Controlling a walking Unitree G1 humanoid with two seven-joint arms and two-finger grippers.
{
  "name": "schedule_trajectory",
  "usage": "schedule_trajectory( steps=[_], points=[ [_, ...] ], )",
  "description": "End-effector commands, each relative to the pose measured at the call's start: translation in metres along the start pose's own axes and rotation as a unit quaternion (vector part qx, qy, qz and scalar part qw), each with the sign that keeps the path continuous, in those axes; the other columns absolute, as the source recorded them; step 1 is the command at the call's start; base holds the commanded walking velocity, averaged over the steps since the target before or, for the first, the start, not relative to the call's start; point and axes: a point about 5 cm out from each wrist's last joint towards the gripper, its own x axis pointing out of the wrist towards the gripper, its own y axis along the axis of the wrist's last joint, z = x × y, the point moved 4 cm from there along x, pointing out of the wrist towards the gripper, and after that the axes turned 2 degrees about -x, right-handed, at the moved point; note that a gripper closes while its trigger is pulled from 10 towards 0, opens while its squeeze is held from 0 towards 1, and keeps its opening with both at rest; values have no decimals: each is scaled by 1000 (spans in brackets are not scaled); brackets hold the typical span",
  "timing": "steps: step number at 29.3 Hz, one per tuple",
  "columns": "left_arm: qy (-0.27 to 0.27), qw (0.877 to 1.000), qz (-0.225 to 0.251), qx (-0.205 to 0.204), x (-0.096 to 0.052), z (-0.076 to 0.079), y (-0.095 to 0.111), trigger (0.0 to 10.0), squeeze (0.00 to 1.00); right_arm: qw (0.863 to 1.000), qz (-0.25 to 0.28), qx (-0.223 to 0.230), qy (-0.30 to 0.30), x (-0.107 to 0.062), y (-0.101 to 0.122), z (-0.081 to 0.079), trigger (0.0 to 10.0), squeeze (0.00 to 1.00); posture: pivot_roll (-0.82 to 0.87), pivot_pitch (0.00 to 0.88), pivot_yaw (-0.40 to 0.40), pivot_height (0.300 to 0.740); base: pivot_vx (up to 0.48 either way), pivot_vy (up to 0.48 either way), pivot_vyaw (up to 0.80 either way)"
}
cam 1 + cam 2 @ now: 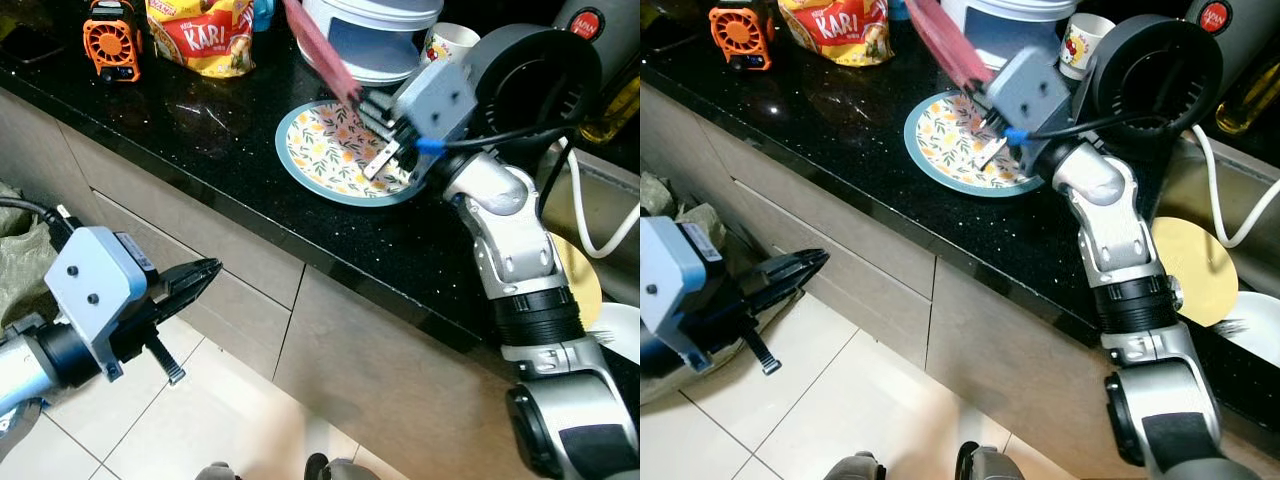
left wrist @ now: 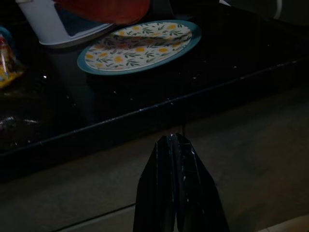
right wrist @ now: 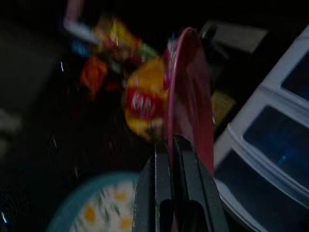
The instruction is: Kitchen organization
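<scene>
Black speckled counter point(image 1: 230, 150) along the kitchen wall, pale drawers below, tiled floor at the robot's feet. Right gripper point(image 1: 365, 105) is up over the counter, fingers pinched tight on the rim of a pink plate point(image 1: 318, 45), which it holds tilted on edge above the floral plate point(image 1: 335, 150). That floral plate lies flat near the counter's front edge: teal rim, orange flowers, green leaves. Just behind stands a white container point(image 1: 375, 35) with blue windows, and beside that a white mug point(image 1: 447, 42) with a cartoon print. The right wrist view, dark and blurred, looks edge-on along the pink plate toward a yellow bag point(image 3: 142, 104). From the head views that bag reads "KARI" in white on red, and an orange fan point(image 1: 112, 38) sits to its left. Further right there's a big black appliance point(image 1: 1155, 65), a white cord point(image 1: 1220, 195), and a pale yellow plate point(image 1: 1185, 270) in the sink. Left gripper point(image 1: 195, 280) is held out in front of the counter, at about the height of its top, fingers pressed together with nothing between them; its wrist view looks across and slightly down at the counter edge and the floral plate.
</scene>
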Motion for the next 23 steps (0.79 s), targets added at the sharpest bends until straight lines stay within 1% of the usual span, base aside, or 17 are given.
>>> schedule_trajectory(
  steps=[1, 2, 3, 4, 5, 6, 7, 9, 10, 12, 15, 17, 19, 21, 22, 23],
  points=[
    [-12, 1000, -10, 5, 0, 2, -1, 10000, 0, 1000, 21, 14, -10, -5, 7, 6, 0, 0, 251, 147, -93, 740, 0, 0, 0],
    [-7, 1000, -1, 10, 1, -1, 2, 10000, 0, 996, 48, 71, 4, -7, 13, 3, 0, 0, 252, 146, -91, 740, 0, 0, 0],
    [-7, 1000, -1, 10, 1, -1, 2, 10000, 0, 996, 48, 71, 4, -7, 13, 3, 0, 0, 252, 146, -91, 740, 0, 0, 0],
    [-4, 1000, 4, 12, 2, -2, 4, 10000, 0, 993, 60, 99, 16, -10, 15, 1, 0, 0, 252, 146, -91, 740, 0, 0, 0],
    [-3, 1000, 8, 13, 3, -3, 5, 10000, 0, 991, 68, 116, 23, -12, 17, -1, 0, 0, 252, 146, -91, 740, 0, 0, 0],
    [0, 1000, 21, 14, 4, -6, 10, 10000, 0, 984, 80, 152, 45, -19, 18, -4, 0, 0, 250, 145, -91, 740, 0, 0, 0],
    [1, 1000, 24, 14, 4, -7, 12, 10000, 0, 982, 83, 160, 49, -21, 19, -5, 0, 0, 250, 145, -91, 740, 0, 0, 0],
    [1, 999, 39, 12, 6, -9, 17, 10000, 0, 975, 87, 194, 65, -35, 16, -4, 0, 0, 244, 143, -90, 740, 0, 0, 0],
    [0, 999, 52, 11, 6, -10, 22, 10000, 0, 970, 91, 218, 62, -48, 13, 3, 0, 0, 243, 143, -87, 740, 0, 0, 0],
    [0, 998, 54, 11, 7, -11, 23, 10000, 0, 969, 92, 221, 60, -51, 13, 5, 0, 0, 243, 143, -87, 740, 0, 0, 0],
    [-4, 998, 60, 11, 7, -11, 26, 10000, 0, 967, 99, 234, 28, -65, 11, 22, 0, 0, 237, 142, -86, 740, 0, 0, 0],
    [-5, 998, 67, 11, 8, -12, 29, 10000, 0, 963, 105, 247, 7, -78, 11, 35, 0, 0, 234, 142, -87, 740, 0, 0, 0],
    [-5, 998, 68, 11, 8, -12, 29, 10000, 0, 963, 106, 249, 6, -80, 12, 36, 0, 0, 234, 142, -87, 740, 0, 0, 0],
    [-7, 997, 74, 10, 8, -12, 31, 10000, 0, 965, 91, 247, 5, -89, 7, 39, 0, 0, 232, 141, -91, 740, 0, 0, 0],
    [-6, 997, 76, 9, 9, -13, 32, 10000, 0, 964, 86, 251, 8, -96, 6, 40, 0, 0, 232, 141, -93, 740, 0, 0, 0],
    [-5, 997, 80, 6, 9, -14, 33, 10000, 0, 961, 83, 262, 18, -109, 6, 40, 0, 0, 227, 139, -91, 740, 0, 0, 0]
  ],
)
